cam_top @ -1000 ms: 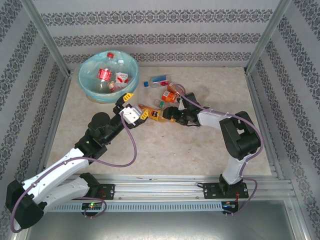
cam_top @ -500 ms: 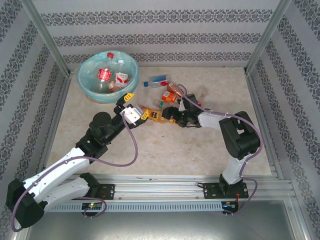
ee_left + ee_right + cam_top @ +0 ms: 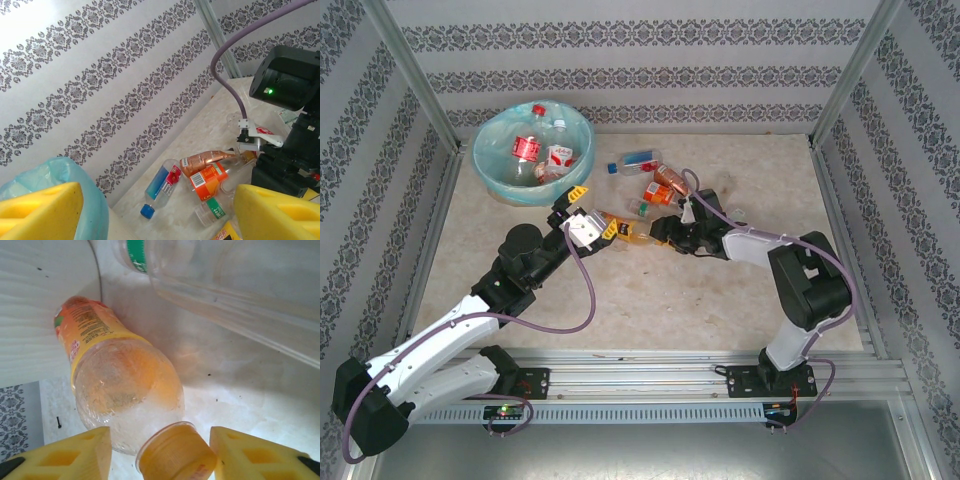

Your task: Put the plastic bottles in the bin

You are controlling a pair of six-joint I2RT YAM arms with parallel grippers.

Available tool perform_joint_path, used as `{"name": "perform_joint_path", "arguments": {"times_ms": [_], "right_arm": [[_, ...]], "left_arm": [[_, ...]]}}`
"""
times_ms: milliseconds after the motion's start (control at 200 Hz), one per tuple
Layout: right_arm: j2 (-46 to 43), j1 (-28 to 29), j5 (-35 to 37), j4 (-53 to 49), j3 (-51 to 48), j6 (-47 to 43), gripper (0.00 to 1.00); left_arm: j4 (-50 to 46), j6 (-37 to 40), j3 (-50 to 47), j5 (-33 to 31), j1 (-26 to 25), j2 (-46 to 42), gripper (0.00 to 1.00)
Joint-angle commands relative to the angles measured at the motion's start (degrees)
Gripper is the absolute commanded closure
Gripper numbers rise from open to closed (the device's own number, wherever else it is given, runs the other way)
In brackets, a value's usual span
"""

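Note:
The bin (image 3: 486, 170), cream with a turquoise liner, stands at the back left and holds bottles with red labels (image 3: 528, 147). A cluster of plastic bottles lies mid-table: a blue-label one (image 3: 640, 160) (image 3: 162, 185), a copper one (image 3: 205, 159), an orange-label one (image 3: 212, 177) and a clear green-label one (image 3: 215, 209). An orange-capped bottle (image 3: 120, 385) (image 3: 632, 231) lies on its side. My right gripper (image 3: 160, 450) (image 3: 660, 232) is open, its yellow pads either side of that bottle's cap, with a gap on the left side. My left gripper (image 3: 594, 211) (image 3: 157, 215) hangs open just right of the bin, holding nothing.
Patterned walls and metal posts (image 3: 840, 85) enclose the table. A large clear bottle (image 3: 240, 290) lies just beyond the orange-capped one. The right arm's cable (image 3: 227, 65) arches over the cluster. Bare tabletop (image 3: 660, 300) spreads across the front.
My right gripper has shifted slightly at the orange-capped bottle and its jaws have narrowed around the cap. The left arm has stayed still.

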Motion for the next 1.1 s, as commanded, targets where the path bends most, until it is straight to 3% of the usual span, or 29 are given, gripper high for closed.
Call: {"name": "perform_joint_path", "arguments": {"times_ms": [0,445,620,724,804,954,1094], "right_arm": [[-2.7,0.1,-0.6,1.5,-1.5,0.8,0.53],[-8.9,-0.3,-0.6,-0.4,-2.4,0.8,0.82],[-15.4,-0.9,-1.6,-6.4,-2.1,-1.3,0.93],[-21.3,-1.2,-0.3,-15.1,-0.9,-5.0,0.96],[-25.7,-1.3,0.6,-20.9,-0.3,-7.1,0.97],[-32.2,-1.0,0.6,-26.8,-0.6,-8.0,0.99],[-37.8,-0.9,0.1,-31.1,-0.6,-8.7,1.0]], "left_arm": [[2.1,0.7,-0.6,-0.3,-0.6,0.5,0.21],[0.1,0.8,0.0,1.4,-0.7,2.2,0.21],[-7.5,7.2,1.5,5.8,-3.5,2.7,0.2],[-16.8,11.2,5.9,-0.6,-8.2,7.1,0.21],[-22.2,15.1,9.0,-6.7,-12.0,11.6,0.16],[-20.1,19.5,10.5,-11.2,-15.4,17.5,0.06],[-19.8,19.4,13.5,-13.1,-15.4,22.2,0.04]]}}
